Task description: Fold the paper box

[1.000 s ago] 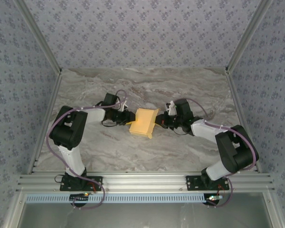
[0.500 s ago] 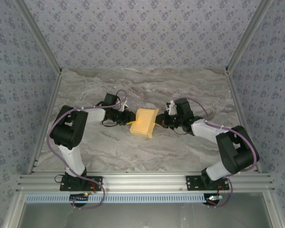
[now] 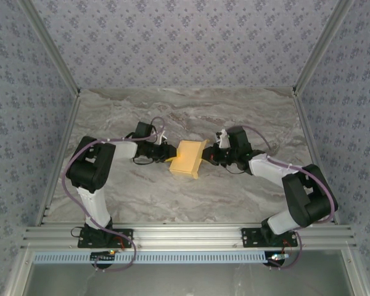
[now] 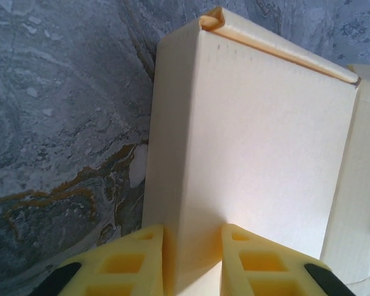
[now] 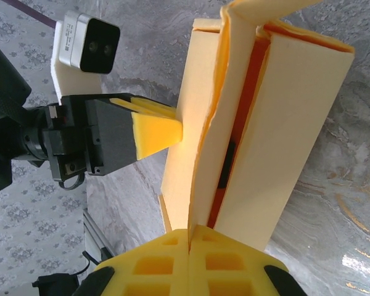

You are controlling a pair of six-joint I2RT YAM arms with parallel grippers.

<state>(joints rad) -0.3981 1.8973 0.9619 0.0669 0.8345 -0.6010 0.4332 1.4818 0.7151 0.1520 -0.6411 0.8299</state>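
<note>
- Paper box (image 3: 188,158): yellow-orange card, partly formed, standing about mid-table (image 3: 191,117), directly between the two arms.
- Long axis, from above: runs near to far with a slight tilt, a broad face turned up, narrow sides toward the grippers.
- From the right wrist: pale outer panels, an orange inner face open along a narrow gap, and a loose flap rising at the top; not yet tucked, by the look of it.
- Left gripper (image 3: 167,154): just left of the box and touching it. Straddles a corner edge of the card between its fingertips (image 4: 120,265). Probably a real grasp rather than a mere rest, though the contact falls at the very bottom of the left wrist view.
- Right gripper (image 3: 208,155): just right of the box, clenched tight on a thin panel of card whose edge runs down into the seam between the pads (image 5: 154,265).
- Nearer arm: neither. Both already in contact, from opposite sides.
- Coming move, as a judgement: hinges on the open gap and loose panel lying on the right gripper's side. Left hold as anchor, right swinging the panel across the gap.
- Writing: none readable on the card. Small dark mark on the orange face, slot or print, cannot tell. White camera housing (image 5: 86,37) on the left wrist, no legible label.
</note>
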